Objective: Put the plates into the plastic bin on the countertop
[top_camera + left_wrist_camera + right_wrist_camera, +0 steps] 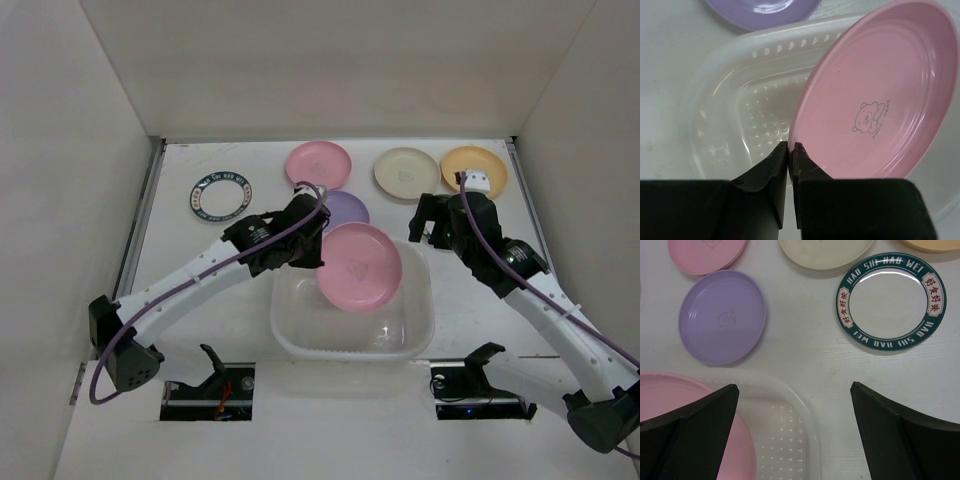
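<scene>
My left gripper is shut on the rim of a pink plate and holds it tilted over the translucent plastic bin. On the countertop behind the bin lie a second pink plate, a purple plate, a cream plate and an orange-yellow plate. A teal-rimmed white plate lies at the far left. Another teal-rimmed plate shows in the right wrist view. My right gripper is open and empty above the bin's far right corner.
White walls close in the countertop on the left, back and right. Both arm bases stand at the near edge, in front of the bin.
</scene>
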